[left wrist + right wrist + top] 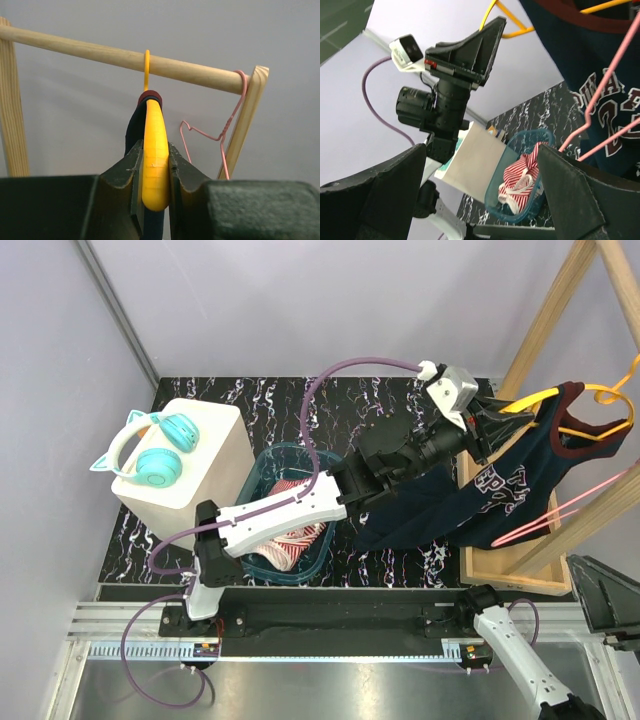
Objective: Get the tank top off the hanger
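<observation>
- Top view: the left arm [300,505] stretches from its base toward two o'clock. The left gripper [492,426] sits at the end of the yellow hanger [527,402], which carries the navy tank top [480,490]. Under the arm, at the gripper's seven o'clock, a teal bin [285,448] holds a striped cloth [295,535].
- Left wrist view: the jaws pinch the hanger's end. Its hook hangs over the wooden rod [200,72] at twelve o'clock.
- Right wrist view: the right gripper [481,160] is spread wide and holds nothing. The tank top hangs at one o'clock, and the bin is at five.
</observation>
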